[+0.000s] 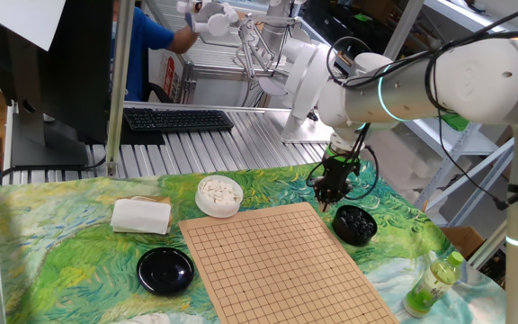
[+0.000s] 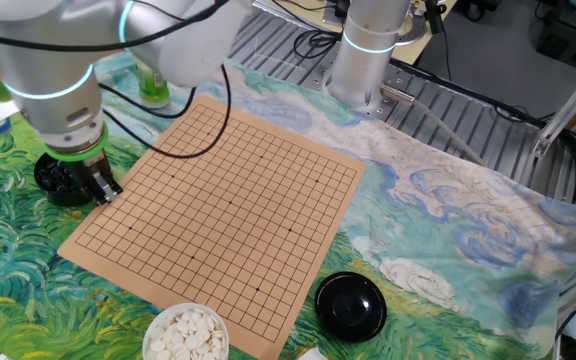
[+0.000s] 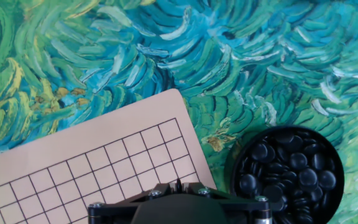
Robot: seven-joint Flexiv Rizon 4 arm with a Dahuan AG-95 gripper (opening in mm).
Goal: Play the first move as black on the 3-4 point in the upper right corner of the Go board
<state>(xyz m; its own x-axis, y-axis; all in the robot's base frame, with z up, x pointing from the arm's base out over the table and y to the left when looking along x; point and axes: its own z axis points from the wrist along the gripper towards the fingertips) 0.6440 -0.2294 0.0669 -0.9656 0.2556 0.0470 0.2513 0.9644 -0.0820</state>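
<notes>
The black stones lie heaped in a round black bowl at the lower right of the hand view, on the painted green-and-blue cloth just beside the corner of the Go board. No stone lies on the board's grid; the crossings near that corner are bare. In one fixed view the gripper hangs pointing down between the board's far right corner and the bowl, just above the cloth; its fingers are pressed together, and whether a stone sits between them cannot be told. In the other fixed view the gripper is at the left edge of the board, next to the bowl. A bowl of white stones sits beyond the board's upper left corner, a black lid to the board's left, a folded white cloth further left, and a green bottle at lower right.
</notes>
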